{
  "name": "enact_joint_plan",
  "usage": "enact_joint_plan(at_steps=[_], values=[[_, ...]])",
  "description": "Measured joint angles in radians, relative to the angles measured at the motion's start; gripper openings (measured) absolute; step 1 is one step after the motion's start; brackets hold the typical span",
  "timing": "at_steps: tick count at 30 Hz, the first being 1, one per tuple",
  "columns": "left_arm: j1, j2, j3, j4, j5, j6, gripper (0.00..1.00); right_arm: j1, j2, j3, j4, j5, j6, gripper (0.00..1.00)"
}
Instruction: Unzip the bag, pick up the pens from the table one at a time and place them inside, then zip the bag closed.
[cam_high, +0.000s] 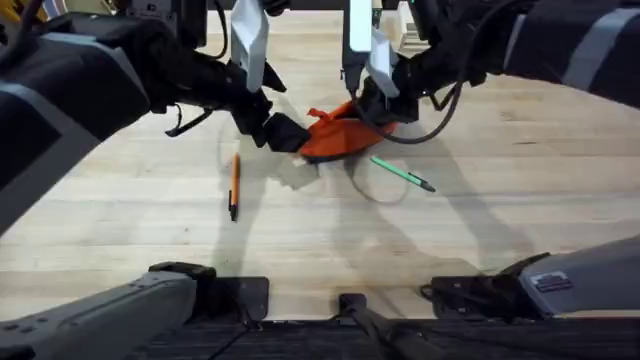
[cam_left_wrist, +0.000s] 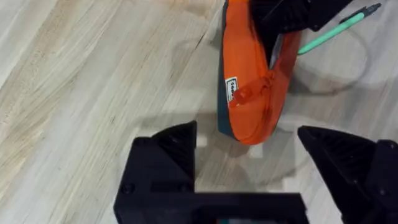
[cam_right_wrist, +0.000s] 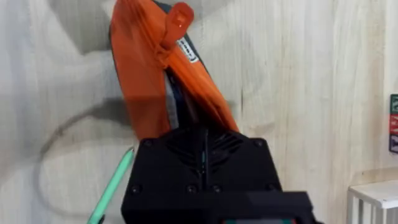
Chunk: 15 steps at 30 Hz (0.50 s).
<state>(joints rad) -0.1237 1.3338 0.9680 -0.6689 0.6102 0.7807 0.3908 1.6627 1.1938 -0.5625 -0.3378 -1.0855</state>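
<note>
Right claw (cam_right_wrist: 186, 134) clamped on orange pouch (cam_left_wrist: 252, 81) far end; left claw (cam_left_wrist: 249, 155) apart, pull tab (cam_left_wrist: 241, 94) just ahead, along pouch's long axis.

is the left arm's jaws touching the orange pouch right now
Apart. In the left wrist view the left gripper stands open, and bare table shows between its jaws and the near end of the orange pouch.
</note>
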Motion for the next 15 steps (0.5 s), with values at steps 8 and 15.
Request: enact_joint_plan(at_steps=[8, 15], values=[[0.0, 0.0, 0.0, 0.0, 0.0, 0.0, 0.994, 0.002, 0.021, 0.0, 0.053, 0.0, -0.001, 0.03], [0.0, 0.0, 0.0, 0.0, 0.0, 0.0, 0.994, 0.009, 0.049, 0.002, 0.008, -0.015, -0.001, 0.03]])
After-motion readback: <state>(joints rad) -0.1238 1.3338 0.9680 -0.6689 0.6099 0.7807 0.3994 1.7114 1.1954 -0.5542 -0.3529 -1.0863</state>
